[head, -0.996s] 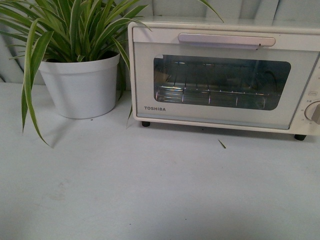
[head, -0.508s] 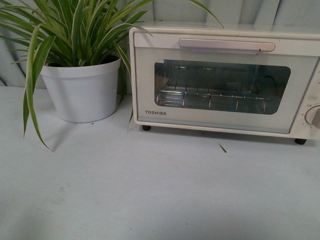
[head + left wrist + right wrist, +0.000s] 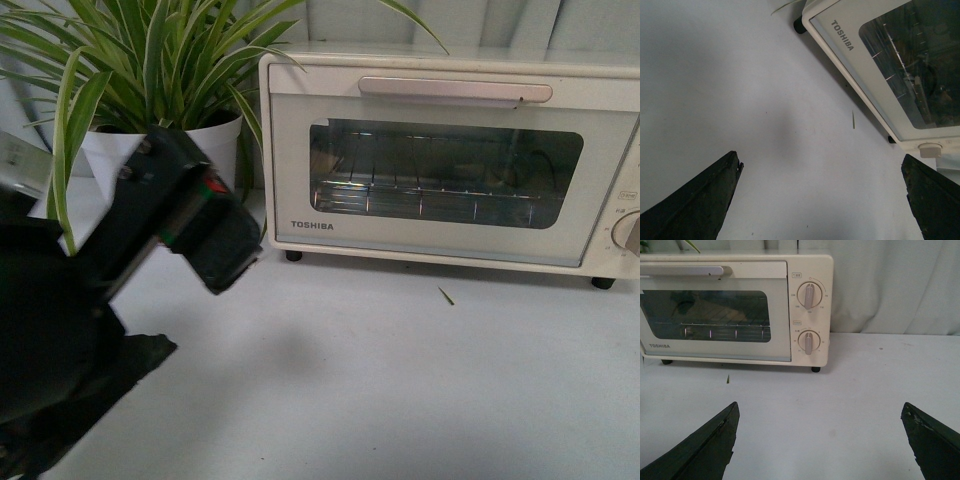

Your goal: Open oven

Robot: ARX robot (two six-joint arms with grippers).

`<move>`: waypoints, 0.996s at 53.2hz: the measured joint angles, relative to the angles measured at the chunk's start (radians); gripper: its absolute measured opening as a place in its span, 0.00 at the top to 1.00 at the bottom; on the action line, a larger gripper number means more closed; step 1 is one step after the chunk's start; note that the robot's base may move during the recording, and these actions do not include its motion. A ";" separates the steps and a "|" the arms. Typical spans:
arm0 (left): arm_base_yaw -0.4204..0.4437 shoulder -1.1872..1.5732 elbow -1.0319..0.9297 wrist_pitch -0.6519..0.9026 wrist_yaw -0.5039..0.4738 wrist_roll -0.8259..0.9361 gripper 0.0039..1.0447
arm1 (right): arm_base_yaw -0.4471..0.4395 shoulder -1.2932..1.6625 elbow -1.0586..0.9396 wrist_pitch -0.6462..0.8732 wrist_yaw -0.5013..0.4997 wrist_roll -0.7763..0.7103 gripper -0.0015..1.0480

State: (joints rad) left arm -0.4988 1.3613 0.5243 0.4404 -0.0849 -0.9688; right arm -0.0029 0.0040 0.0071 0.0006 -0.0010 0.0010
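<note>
**Desk:** Where does the oven stand?

**Operator:** In my front view, the cream-white boxy TOSHIBA toaster oven (image 3: 440, 150) fills the upper right of the frame. It stands on the pale grey table (image 3: 400, 390), and its glass-windowed door (image 3: 445, 175) is closed flat against the body. The silver bar handle (image 3: 455, 90) runs along the door's top edge, and a wire rack (image 3: 420, 195) shows through the glass.

**Desk:** And your arms?

**Operator:** My black left arm (image 3: 190, 215) crosses the lower left of the front frame. It is in front of the white round plant pot (image 3: 222, 150) with its long striped green leaves (image 3: 150, 50), and it is apart from the oven.

**Desk:** The jaws?

**Operator:** On the left gripper (image 3: 821, 164) they are spread wide, holding nothing. They hang over the table near the oven's lower front edge. On the right gripper (image 3: 820, 411) they are also spread wide and hold nothing. That gripper faces the oven's two round cream knobs (image 3: 810, 295), with a pale curtain (image 3: 890, 285) behind.

**Desk:** Anything loose?

**Operator:** One small sliver of leaf (image 3: 445, 296) lies on the table, just in front of the oven.
</note>
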 joint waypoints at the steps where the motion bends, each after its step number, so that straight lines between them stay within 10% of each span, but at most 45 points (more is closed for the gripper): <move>1: -0.005 0.026 0.015 0.002 -0.002 -0.004 0.06 | 0.000 0.000 0.000 0.000 0.000 0.000 0.09; 53: -0.101 0.447 0.360 -0.035 -0.023 -0.227 0.06 | -0.013 0.034 0.014 -0.039 -0.068 0.085 0.09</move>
State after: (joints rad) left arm -0.6003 1.8080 0.8848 0.4057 -0.1081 -1.1957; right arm -0.0158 0.0383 0.0212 -0.0387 -0.0685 0.0864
